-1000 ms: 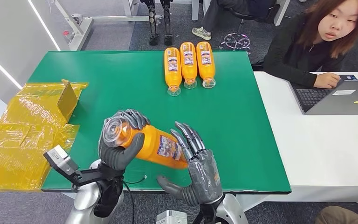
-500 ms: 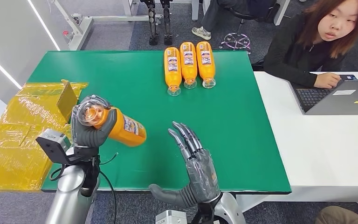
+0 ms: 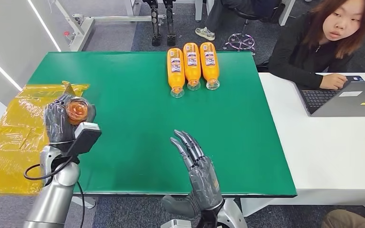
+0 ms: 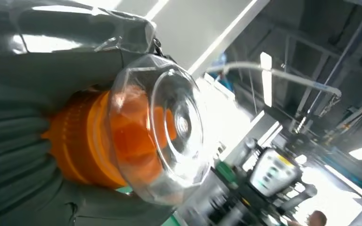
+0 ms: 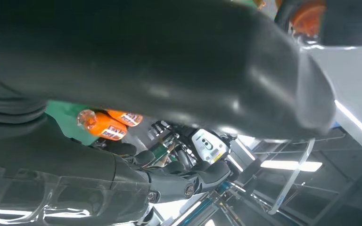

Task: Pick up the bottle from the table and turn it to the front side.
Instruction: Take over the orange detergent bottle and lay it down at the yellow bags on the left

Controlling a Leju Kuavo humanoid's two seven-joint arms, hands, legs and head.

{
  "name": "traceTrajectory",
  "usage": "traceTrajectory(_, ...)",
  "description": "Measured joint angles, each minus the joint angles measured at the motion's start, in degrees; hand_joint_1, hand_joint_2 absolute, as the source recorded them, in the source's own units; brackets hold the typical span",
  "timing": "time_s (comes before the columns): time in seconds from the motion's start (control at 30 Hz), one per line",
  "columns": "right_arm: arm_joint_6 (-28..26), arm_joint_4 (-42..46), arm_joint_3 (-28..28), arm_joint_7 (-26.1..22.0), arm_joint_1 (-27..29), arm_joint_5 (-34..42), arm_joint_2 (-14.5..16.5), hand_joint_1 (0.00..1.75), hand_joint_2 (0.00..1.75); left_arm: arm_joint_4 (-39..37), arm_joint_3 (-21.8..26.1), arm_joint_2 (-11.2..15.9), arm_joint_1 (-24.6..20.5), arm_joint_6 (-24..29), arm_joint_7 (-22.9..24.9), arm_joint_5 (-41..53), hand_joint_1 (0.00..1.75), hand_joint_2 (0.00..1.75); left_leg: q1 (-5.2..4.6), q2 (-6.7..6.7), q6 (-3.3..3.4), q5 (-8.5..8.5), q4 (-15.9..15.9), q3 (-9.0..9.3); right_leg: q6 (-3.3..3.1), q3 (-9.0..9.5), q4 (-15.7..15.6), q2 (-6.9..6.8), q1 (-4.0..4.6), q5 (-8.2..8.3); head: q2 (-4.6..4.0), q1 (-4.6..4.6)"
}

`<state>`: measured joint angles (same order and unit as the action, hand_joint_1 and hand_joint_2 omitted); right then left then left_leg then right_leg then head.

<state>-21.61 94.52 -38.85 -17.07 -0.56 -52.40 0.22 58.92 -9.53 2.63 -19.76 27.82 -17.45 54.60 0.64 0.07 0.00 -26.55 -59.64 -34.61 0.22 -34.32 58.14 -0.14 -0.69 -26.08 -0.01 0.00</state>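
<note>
Pickup done: my left hand (image 3: 59, 122) grips the bottle (image 3: 77, 109), lifted off the table (image 3: 133, 114) at its left edge, cap end toward my head camera. From the wrist, the clear cap (image 4: 169, 127) and orange neck fill the grasp. I can't see the label, so front-side turn unconfirmed. My right hand (image 3: 200, 178) hovers over the near edge, holding nothing, fingers spread. 3 more bottles (image 3: 192, 64) lie at the far side. Left: verify the turn, set down.

Green table (image 3: 138, 95); 3 orange bottles (image 3: 192, 65) lying side by side at far edge, touching. White desk (image 3: 332, 142) adjoins w/ laptop (image 3: 347, 97) on it.
</note>
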Motion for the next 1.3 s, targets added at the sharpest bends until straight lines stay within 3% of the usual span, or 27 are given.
traceTrajectory(0.03, -0.3, -0.3, -0.1, -0.1, 0.0, 0.3, -0.1, 0.00, 0.00, -1.0, 0.0, 0.6, -0.3, 1.3, 1.1, 3.0, 1.67, 1.75, 0.00, 0.00, 0.00, 0.00, 0.0, 0.00, 0.00, 0.00, 0.0, 0.01, 0.00, 0.00, 0.00, 0.00)
traceTrajectory(0.17, -1.1, -1.3, -0.6, -0.4, -0.2, 1.4, -0.7, 0.00, 1.75, -4.8, -0.2, 2.6, -1.0, 4.3, 6.1, 14.0, 1.64, 1.75, 0.00, 0.00, 0.00, 0.00, 0.0, 0.00, 0.00, -0.01, 0.0, 0.01, 0.00, 0.00, 0.00, -0.01)
traceTrajectory(0.5, -3.9, -3.7, -1.8, -1.7, -1.1, 4.3, -2.6, 0.00, 1.75, -18.4, -1.6, 4.2, -5.5, 7.7, 11.4, 26.6, 1.60, 1.75, 0.00, 0.00, 0.00, 0.00, 0.0, 0.00, 0.00, -0.01, 0.0, 0.01, 0.00, 0.00, 0.01, 0.00)
traceTrajectory(0.63, -4.6, -4.4, -2.3, -1.8, -1.4, 4.9, -3.0, 0.00, 1.75, -25.4, -2.6, 4.3, -7.8, 8.0, 13.0, 30.3, 1.46, 1.75, 0.00, 0.00, -0.04, 0.02, 0.0, 0.00, -0.01, -0.02, 0.0, 0.03, 0.00, 0.01, 0.00, 0.00)
traceTrajectory(0.67, -4.7, -4.5, -2.4, -1.8, -1.5, 4.9, -3.1, 0.00, 1.75, -26.7, -3.0, 4.3, -8.3, 8.0, 13.5, 31.3, 1.31, 1.75, 0.00, 0.01, -0.04, 0.02, 0.0, 0.00, -0.01, -0.03, 0.0, 0.04, 0.00, 0.01, 0.00, -0.01)
traceTrajectory(0.77, -4.8, -4.5, -2.6, -1.9, -1.6, 4.9, -3.1, 0.00, 1.75, -30.2, -4.5, 4.3, -9.3, 7.5, 15.1, 33.9, 0.24, 1.75, 0.00, 0.00, -0.04, 0.02, 0.0, -0.01, -0.01, -0.03, 0.0, 0.03, 0.00, 0.00, 0.01, 0.00)
traceTrajectory(0.8, -4.7, -4.5, -2.7, -1.9, -1.7, 4.9, -3.2, 0.00, 1.75, -31.2, -5.2, 4.3, -9.7, 6.9, 15.8, 34.4, 0.00, 1.75, 0.00, 0.00, -0.04, 0.02, 0.0, -0.01, -0.01, -0.03, 0.0, 0.03, 0.00, 0.00, 0.01, 0.00)
traceTrajectory(1.3, -4.2, -4.5, -2.7, -0.9, -2.4, 3.9, -3.2, 0.00, 1.75, -37.6, -12.3, 4.7, -11.1, 2.7, 19.6, 35.2, 0.00, 1.75, 0.00, 0.01, -0.05, 0.03, 0.0, 0.00, -0.01, -0.05, 0.0, 0.04, 0.00, 0.01, 0.00, 0.00)
